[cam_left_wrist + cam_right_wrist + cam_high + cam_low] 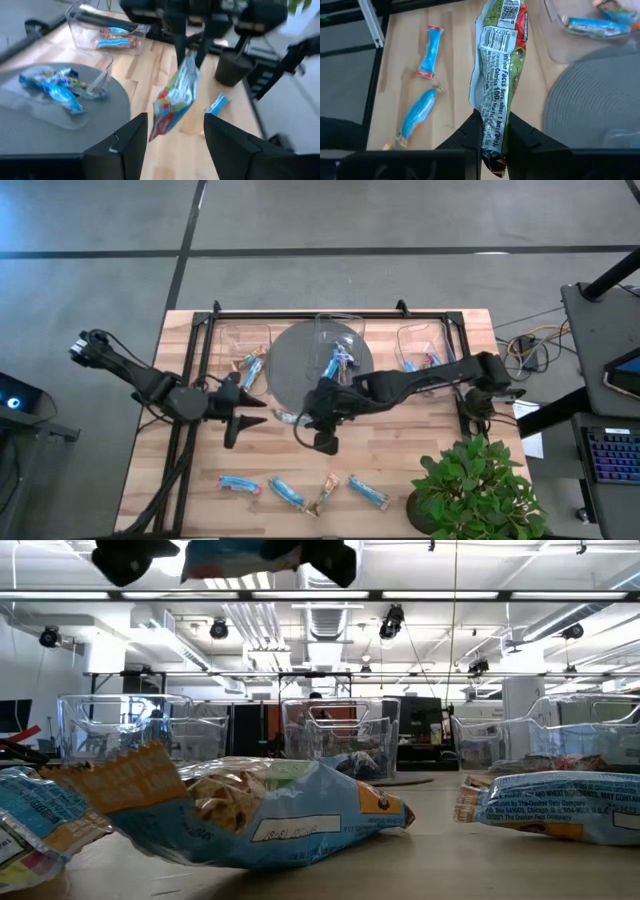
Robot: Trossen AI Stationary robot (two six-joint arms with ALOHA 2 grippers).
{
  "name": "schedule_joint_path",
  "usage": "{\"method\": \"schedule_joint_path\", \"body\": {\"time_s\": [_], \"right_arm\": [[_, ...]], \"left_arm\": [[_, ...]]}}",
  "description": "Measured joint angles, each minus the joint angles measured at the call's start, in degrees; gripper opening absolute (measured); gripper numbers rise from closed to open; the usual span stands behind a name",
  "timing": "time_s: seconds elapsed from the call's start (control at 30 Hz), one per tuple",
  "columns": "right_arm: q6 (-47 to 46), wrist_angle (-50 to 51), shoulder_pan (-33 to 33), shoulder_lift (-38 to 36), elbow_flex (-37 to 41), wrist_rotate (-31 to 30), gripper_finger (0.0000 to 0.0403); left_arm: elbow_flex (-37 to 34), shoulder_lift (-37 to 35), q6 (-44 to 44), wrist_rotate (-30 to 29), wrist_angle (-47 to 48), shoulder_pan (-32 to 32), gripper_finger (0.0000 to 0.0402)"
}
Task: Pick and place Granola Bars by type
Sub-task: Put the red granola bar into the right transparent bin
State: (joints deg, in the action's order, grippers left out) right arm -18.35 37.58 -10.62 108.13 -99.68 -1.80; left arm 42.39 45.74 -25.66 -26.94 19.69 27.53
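Observation:
My right gripper (492,127) is shut on a granola bar (497,70) whose wrapper shows blue on one face and silvery print with green and a red end on the other. The bar hangs high above the wood table, near the grey round mat (295,365). My left gripper (245,412) stands open to the left of it, its fingers (127,140) pointing toward the hanging bar (175,97) without touching it. Several more bars lie flat in a row near the table's front edge (286,493), most of them blue. Other bars lie in three clear bins (338,340) at the far side. My right gripper pinches one end of the bar (492,117) between its two fingers, which lie on the wrapper's two flat faces. The fingers (192,47) come from above, slanting down. The bar hangs below them, tilted, its free red end (160,127) lowest, clear of the table.
A potted plant (475,485) stands at the near right corner. A black frame (330,315) runs along the table's far edge and down both sides. Bare wood lies between the mat and the front row of bars.

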Motion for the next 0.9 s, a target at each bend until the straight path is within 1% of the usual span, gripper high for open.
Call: {"method": "schedule_joint_path", "body": {"time_s": [0.2,0.3,0.47,0.6,0.73,0.9], "right_arm": [[2.08,4.8,0.38,-0.88,0.04,-0.72,0.004],[2.1,5.6,0.39,-0.48,0.07,-0.71,0.004],[2.38,5.51,0.4,-0.5,0.15,-0.36,0.004],[2.52,6.07,0.38,-0.49,0.15,2.49,0.004],[2.47,9.18,0.36,-0.49,0.15,3.18,0.004],[4.76,10.56,0.13,-0.43,0.15,3.16,0.004]], "left_arm": [[0.97,4.9,8.07,0.21,-4.93,0.02,0.0177],[1.51,7.3,10.86,0.24,-5.25,0.01,0.0177],[1.49,11.18,11.55,0.24,-5.12,-0.15,0.0177],[1.49,13.24,12.65,-1.82,-5.13,-0.37,0.0177],[1.46,13.56,12.44,-4.76,-5.16,-0.59,0.0177],[1.46,13.4,12.08,-4.37,-5.15,-0.82,0.0177]]}}
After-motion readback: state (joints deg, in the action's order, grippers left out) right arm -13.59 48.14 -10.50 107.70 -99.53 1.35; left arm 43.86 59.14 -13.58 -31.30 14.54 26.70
